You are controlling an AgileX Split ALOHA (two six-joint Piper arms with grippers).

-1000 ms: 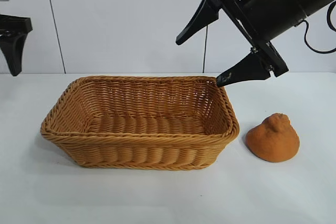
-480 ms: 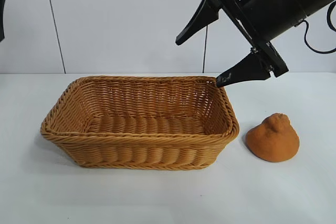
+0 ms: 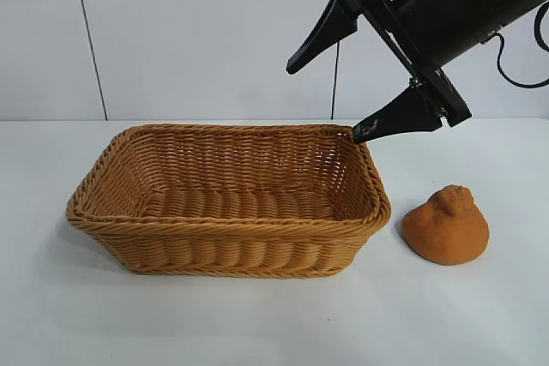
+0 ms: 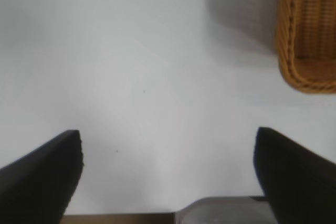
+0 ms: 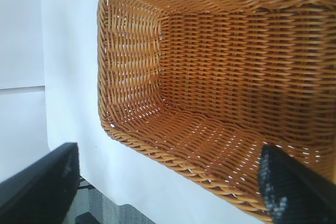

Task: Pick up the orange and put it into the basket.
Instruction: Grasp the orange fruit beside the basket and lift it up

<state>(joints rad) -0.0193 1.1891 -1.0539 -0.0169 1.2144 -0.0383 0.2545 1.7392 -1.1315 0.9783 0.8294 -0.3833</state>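
Wicker basket (image 3: 227, 199) on table, orange (image 3: 446, 225) beside it, right hand (image 3: 324, 92) open above, left hand (image 4: 168, 166) open.

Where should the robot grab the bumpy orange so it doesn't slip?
Probably from above, fingers closing on the orange's round lower sides, under the knob. It sits flat on the table beside the basket, with open space around it. The right gripper, open, is nearest.

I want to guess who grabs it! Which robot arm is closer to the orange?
Right. The right tool hangs open above the basket's right end, up and left of the orange. The left tool is open over bare table beyond the basket's far side.
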